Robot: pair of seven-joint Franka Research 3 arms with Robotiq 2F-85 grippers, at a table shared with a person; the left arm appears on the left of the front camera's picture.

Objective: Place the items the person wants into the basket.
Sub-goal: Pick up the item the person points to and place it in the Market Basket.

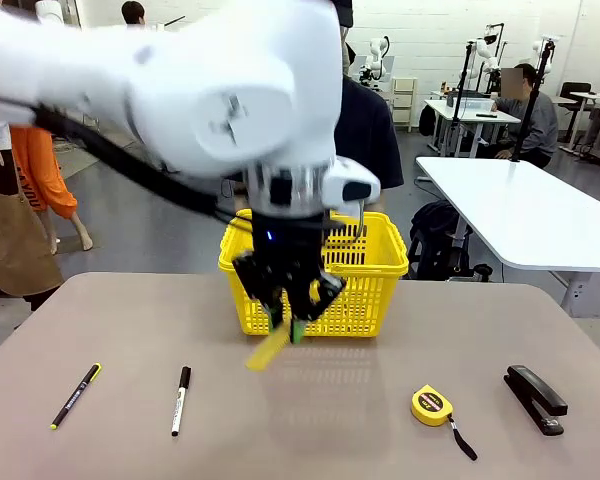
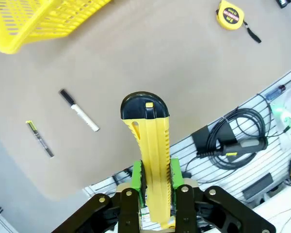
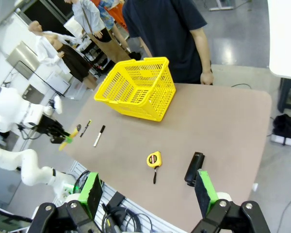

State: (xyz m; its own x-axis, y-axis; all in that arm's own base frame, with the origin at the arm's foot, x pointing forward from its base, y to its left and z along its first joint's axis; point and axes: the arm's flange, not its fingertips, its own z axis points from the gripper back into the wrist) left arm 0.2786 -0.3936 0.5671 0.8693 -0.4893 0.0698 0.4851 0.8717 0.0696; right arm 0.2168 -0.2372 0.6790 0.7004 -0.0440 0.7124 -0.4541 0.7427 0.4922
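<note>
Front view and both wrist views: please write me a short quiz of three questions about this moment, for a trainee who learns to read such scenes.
1. True or false: the left tool is shut on the yellow utility knife and holds it above the table.
2. Choose one: which thing lies on the table nearest to the black stapler?
A. the pen
B. the marker
C. the tape measure
3. Fill the gap: in the right wrist view, the jaws of the right tool stand ____, with nothing between them.

Key: 1 true; 2 C; 3 open.
</note>
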